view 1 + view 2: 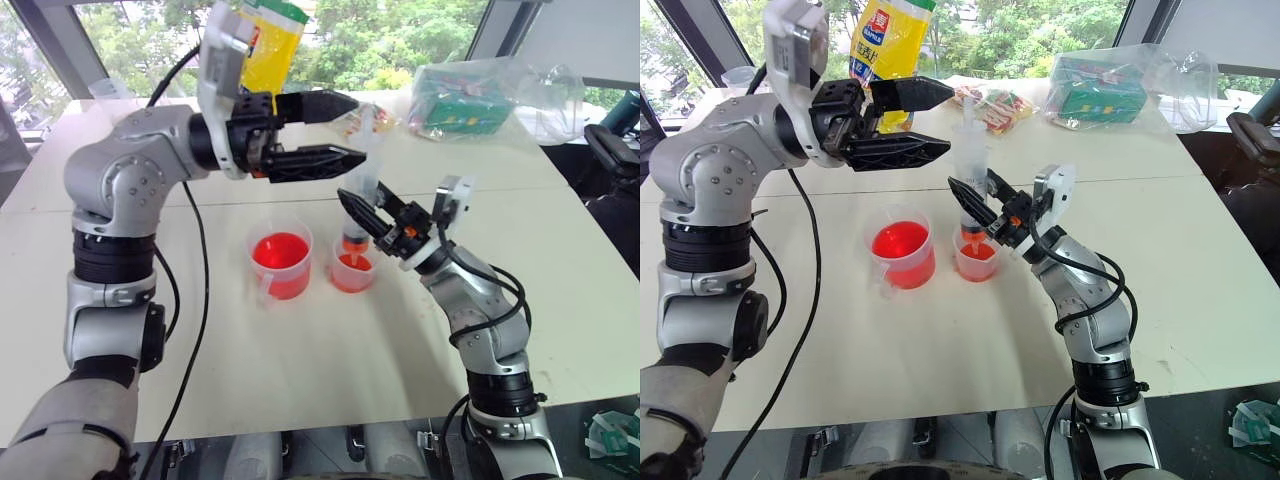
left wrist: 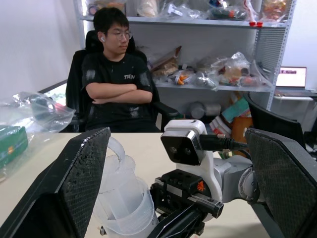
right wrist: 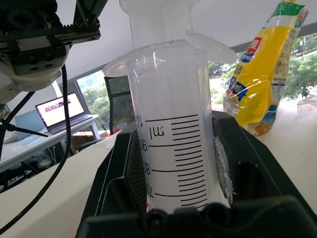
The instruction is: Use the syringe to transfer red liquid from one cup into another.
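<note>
1. Clear plastic syringe [image 1: 971,150] upright, clamped around the barrel by the right gripper [image 1: 978,203]; fingers pressed onto both sides of the barrel, graduation marks facing the right wrist camera.
2. Syringe tip reddish, pointing down into the smaller handleless cup [image 1: 977,258], holding red liquid [image 1: 979,251] low down.
3. Larger handled cup [image 1: 903,254] just beside the smaller one, on its left, apart from it; red inside.
4. Both cups standing on the white table [image 1: 940,350], near its middle.
5. Left gripper [image 1: 930,122] up above the table, pointing right, level with the plunger top; fingers spread wide, nothing between them.
6. Plunger end close to the left fingertips; contact cannot be told.
7. Yellow bag [image 1: 885,38] and a clear bag with a green box [image 1: 1110,90] at the far side of the table.
8. Person [image 2: 116,84] seated in a black chair beyond the table, arms folded, seen past the left fingers.
</note>
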Controlling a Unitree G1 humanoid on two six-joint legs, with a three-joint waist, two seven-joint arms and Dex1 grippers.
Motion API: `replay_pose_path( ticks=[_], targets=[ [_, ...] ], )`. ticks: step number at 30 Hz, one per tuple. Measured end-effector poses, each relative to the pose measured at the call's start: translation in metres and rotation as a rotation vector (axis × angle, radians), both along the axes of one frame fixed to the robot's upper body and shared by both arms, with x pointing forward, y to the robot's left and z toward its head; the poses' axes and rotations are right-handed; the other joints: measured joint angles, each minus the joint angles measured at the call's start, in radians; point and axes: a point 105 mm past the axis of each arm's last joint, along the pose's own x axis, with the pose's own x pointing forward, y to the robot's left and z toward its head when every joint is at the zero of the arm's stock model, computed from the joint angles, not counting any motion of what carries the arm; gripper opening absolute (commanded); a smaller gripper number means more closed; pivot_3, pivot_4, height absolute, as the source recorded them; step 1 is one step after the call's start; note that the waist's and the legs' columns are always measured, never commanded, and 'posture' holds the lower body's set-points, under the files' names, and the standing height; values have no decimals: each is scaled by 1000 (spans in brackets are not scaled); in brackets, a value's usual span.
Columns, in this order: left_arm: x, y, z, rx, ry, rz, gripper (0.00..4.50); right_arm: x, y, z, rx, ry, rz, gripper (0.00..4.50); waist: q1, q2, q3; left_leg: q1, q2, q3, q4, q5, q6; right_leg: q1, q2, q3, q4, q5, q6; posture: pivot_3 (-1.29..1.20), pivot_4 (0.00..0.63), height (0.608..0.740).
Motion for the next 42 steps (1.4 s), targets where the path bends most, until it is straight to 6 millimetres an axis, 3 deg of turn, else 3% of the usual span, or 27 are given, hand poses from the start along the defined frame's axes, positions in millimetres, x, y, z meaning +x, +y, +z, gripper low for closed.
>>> replay_pose_path(
  ticks=[8, 22, 38, 41, 42],
  targets=[
    [-1, -11, -8, 22, 22, -32, 4450, 0, 1, -2, -12, 3, -3, 1466, 4, 0, 0, 0, 0, 0, 0, 0, 0, 0, -1, 0, 0, 0, 0, 0, 150, 740],
    [10, 3, -12, 57, 56, 45, 4450, 0, 0, -2, -13, 3, -8, 1466, 4, 0, 0, 0, 0, 0, 0, 0, 0, 0, 0, 0, 0, 0, 0, 0, 150, 740],
    [20, -13, -23, 42, 102, 13, 4450, 1, -1, -2, -11, 5, -21, 1466, 3, 0, 0, 0, 0, 0, 0, 0, 0, 0, 0, 0, 0, 0, 0, 0, 150, 740],
    [19, -15, -21, 40, 88, 1, 3664, 2, -1, -2, -11, 6, -21, 1466, 3, 0, 0, 0, 0, 0, 0, 0, 0, 0, 0, 0, 0, 0, 0, 0, 150, 740],
    [18, -15, -20, 40, 85, -2, 3186, 2, -1, -2, -11, 6, -21, 1466, 3, 0, 0, 0, 0, 0, 0, 0, 0, 0, 0, 0, 0, 0, 0, 0, 150, 740]
  ],
)
